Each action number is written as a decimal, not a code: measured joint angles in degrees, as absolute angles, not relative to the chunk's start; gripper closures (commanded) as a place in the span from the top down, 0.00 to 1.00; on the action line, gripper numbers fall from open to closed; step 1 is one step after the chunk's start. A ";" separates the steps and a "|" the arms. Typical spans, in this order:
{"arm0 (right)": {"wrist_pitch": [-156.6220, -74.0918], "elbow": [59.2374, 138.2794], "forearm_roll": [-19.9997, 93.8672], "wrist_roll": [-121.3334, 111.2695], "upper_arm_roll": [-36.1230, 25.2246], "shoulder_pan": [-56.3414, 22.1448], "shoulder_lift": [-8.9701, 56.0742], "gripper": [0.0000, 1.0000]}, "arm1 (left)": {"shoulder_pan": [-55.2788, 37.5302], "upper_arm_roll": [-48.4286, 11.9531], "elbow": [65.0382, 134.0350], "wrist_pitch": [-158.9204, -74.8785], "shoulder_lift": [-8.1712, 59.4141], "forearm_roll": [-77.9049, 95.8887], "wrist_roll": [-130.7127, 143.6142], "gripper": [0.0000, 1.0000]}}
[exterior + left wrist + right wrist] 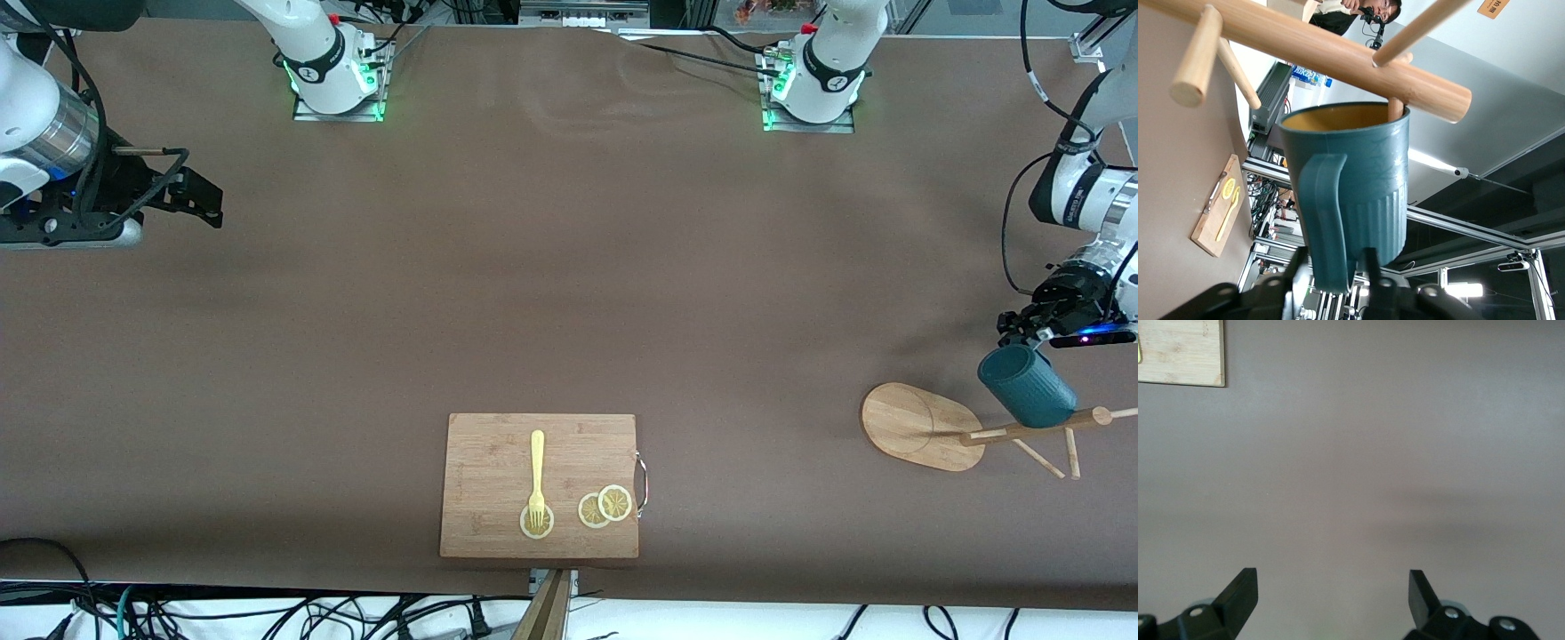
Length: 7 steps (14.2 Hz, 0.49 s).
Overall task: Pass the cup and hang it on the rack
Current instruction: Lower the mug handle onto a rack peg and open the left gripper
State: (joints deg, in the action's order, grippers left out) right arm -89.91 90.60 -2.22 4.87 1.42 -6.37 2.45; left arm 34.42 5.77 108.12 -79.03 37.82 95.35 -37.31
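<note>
table [533, 267]: brown mat | near edge: cables [267, 613] | overhead: metal beams [1485, 233]

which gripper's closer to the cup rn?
Left. The left gripper is right at the cup, which sits on a peg of the rack. The right gripper waits at the right arm's end of the table.

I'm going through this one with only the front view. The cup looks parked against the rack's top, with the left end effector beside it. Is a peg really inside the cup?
Observer: Yes. In the left wrist view a peg of the rack dips into the yellow mouth of the cup, just at the rim.
Operator: Is the left end effector gripping it?
Observer: The left end effector flanks the handle with a thin gap showing, so it looks loose rather than clamped.
Operator: And the other arm?
Observer: The right end effector waits open over the table, with nothing between its tips.
</note>
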 measured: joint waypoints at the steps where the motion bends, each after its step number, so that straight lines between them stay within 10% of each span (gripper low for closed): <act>1: -89.92 90.60 -2.20 4.87 1.42 -6.37 2.45 1.00 | 34.40 5.73 107.93 -79.08 38.01 95.35 -37.71 1.00; 7: -89.92 90.60 -2.17 4.87 1.42 -6.37 2.45 1.00 | 34.61 5.63 106.29 -79.07 37.70 91.32 -38.69 1.00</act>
State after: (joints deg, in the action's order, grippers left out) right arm -89.92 90.60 -2.17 4.87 1.42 -6.37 2.45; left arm 34.61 5.63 106.29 -79.07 37.70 91.32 -38.69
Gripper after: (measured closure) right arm 0.000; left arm 0.000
